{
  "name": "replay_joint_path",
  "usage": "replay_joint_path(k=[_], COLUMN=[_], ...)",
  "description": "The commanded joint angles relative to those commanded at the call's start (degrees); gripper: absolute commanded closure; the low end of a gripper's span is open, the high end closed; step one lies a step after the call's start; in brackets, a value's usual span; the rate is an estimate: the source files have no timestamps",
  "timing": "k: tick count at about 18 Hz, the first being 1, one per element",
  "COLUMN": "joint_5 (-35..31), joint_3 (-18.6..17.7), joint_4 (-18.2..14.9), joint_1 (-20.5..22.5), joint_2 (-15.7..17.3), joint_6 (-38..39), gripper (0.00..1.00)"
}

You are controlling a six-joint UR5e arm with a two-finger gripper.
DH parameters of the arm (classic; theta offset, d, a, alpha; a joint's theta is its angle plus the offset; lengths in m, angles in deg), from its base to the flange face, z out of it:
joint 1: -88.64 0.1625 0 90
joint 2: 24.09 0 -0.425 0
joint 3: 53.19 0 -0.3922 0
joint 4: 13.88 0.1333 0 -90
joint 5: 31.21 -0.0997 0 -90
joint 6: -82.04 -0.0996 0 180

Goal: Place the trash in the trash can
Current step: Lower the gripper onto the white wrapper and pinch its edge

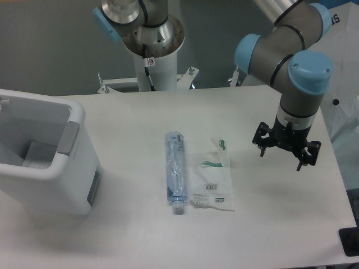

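The trash lies in the middle of the table. A slim clear bluish bottle (pixel 175 171) lies lengthwise with its white cap toward the front edge. A flat clear plastic bag (pixel 214 180) with green print and a barcode label lies right beside it. The trash can (pixel 72 188), a large white bin with grey side panels, stands at the left edge of the table. My gripper (pixel 280 159) hangs above the table to the right of the bag, apart from both items. Its two thin fingers stand apart, with nothing between them.
The arm's white base column (pixel 151 61) stands behind the table's far edge. A grey flat shape (pixel 38 154) shows inside the bin. A dark object (pixel 349 241) sits off the table's front right corner.
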Motion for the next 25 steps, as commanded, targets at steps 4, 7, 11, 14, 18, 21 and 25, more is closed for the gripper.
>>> replay_joint_path(k=[4,7,11,14,18,21,25], joint_5=[0.00,-0.09,-0.44,-0.18,0.00,0.26,-0.09], joint_3=[-0.88,-2.02,-6.06,-8.78,-10.37,-12.03,-14.85], joint_4=[-0.09,-0.09,-0.18,-0.18,-0.35,-0.44,-0.35], joint_1=[-0.09,-0.26,-0.26,-0.26,-0.53,-0.88,-2.02], joint_2=[0.35,0.70,3.42,4.13,5.01,5.89,5.80], joint_6=[0.61,0.88,2.28,5.26,8.26,13.60,16.00], gripper=[0.00,0.00,0.00,0.00,0.00,0.00,0.00])
